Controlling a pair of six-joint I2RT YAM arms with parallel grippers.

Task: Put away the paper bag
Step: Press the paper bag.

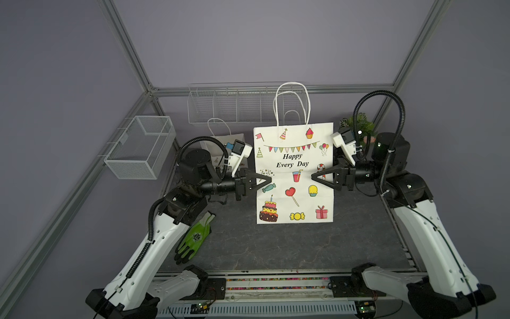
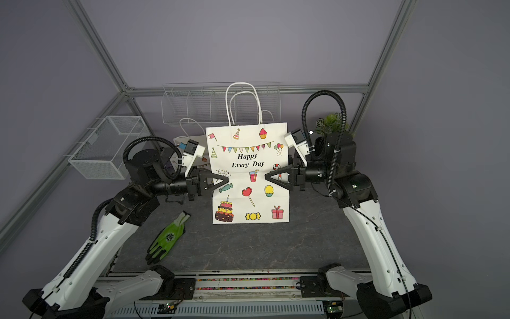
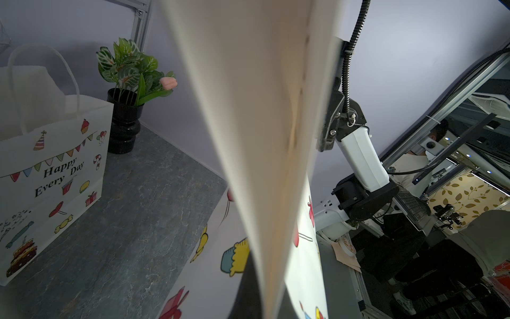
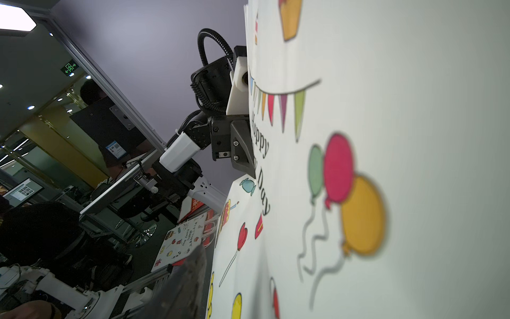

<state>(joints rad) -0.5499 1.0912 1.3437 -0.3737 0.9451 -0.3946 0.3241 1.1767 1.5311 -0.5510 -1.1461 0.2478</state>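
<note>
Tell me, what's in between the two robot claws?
The paper bag with the party pictures stands between the left gripper and the right gripper. Both claws point in at its sides, as both top views show.

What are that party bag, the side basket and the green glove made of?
The party bag: matte white paper, judging by its zigzag top edge and fold crease. The basket: fine white metal mesh, probably painted. The glove: green knit fabric, it seems, with dark coated fingertips.
</note>
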